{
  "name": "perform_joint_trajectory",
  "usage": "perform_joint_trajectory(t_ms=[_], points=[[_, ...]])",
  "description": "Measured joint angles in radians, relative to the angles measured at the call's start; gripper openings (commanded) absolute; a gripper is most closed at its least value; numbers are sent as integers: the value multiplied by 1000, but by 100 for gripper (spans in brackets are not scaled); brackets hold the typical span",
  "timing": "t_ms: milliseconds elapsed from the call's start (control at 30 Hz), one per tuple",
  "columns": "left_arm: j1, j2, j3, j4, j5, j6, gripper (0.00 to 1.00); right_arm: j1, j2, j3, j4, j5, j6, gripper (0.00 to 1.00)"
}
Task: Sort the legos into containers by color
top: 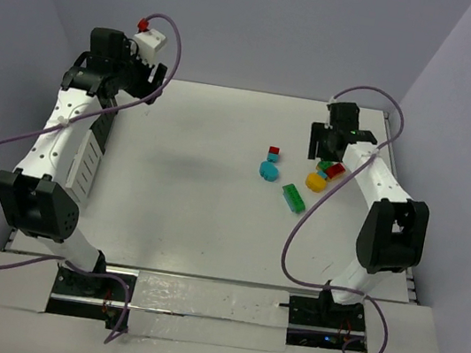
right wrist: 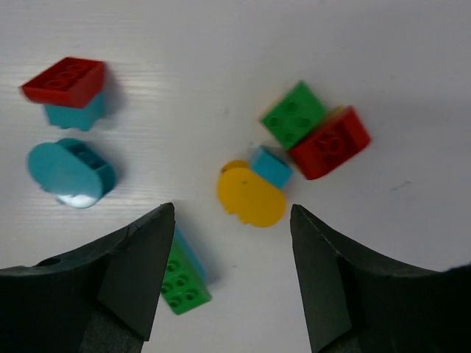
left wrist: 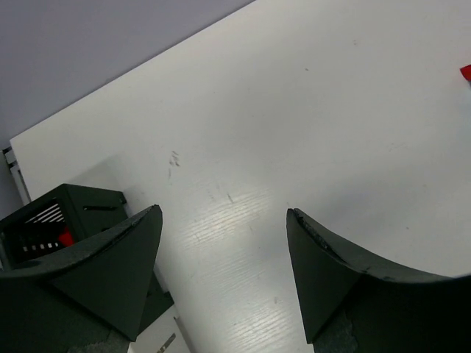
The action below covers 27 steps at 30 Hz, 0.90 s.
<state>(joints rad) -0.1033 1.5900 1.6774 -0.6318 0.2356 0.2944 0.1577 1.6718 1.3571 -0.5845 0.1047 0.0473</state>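
Legos (right wrist: 250, 195) directly ahead of right pincer (right wrist: 232, 213)

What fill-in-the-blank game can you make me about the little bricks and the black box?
1. At the top left of the right wrist view, the red brick sits on top of a ____ brick.
2. The rounded piece touching the small cyan brick is ____.
3. Through the slats of the black container, something ____ shows.

Missing words: cyan, yellow, red.
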Motion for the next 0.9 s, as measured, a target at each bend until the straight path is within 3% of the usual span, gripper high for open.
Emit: perform_joint_trajectory(t_ms=[267,633,900], points=[[-28,1,-5,8,8,-23,77,-89,26,29,-15,41,-92,68],[-28,6,-17,7,23,-24,76,-88,292,261,-48,-37,-299,69],[-28,7,-62,7,26,-30,76,-88,385,377,-156,-37,-194,79]])
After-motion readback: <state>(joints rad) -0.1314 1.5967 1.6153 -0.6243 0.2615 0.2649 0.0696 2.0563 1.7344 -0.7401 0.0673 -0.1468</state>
